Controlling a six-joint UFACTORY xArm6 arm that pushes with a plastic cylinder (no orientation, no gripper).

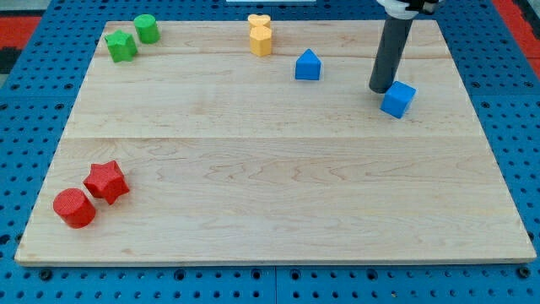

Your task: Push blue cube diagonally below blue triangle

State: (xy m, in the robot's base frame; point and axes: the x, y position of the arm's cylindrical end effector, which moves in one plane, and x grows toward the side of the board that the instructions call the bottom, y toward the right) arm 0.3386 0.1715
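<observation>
On the wooden board (278, 194), nearest the view's bottom and at its left, a red cylinder (74, 208) is seen with a red star (106, 181) touching it just above and to the right. Farther up, toward the view's right, the blue cube (398, 99) is found lying on the board, turned so that one corner is pointed toward the view's bottom; no long axis can be made out on it. My tip (380, 89) is placed just at the cube's upper left edge, touching it or all but touching; which of the two cannot be told. No pincer is carried by the rod, so nothing is grasped or clenched, and the cube is only met from the side. The blue triangle (308, 65) is set well to the left of the cube and slightly higher, its peak pointed toward the view's top. Beyond it, a yellow block (261, 35) of heart-like top is seen near the top edge. At the far top left, a green star (121, 46) and a green cylinder (147, 29) are set just beside each other. No containers are shown.
</observation>
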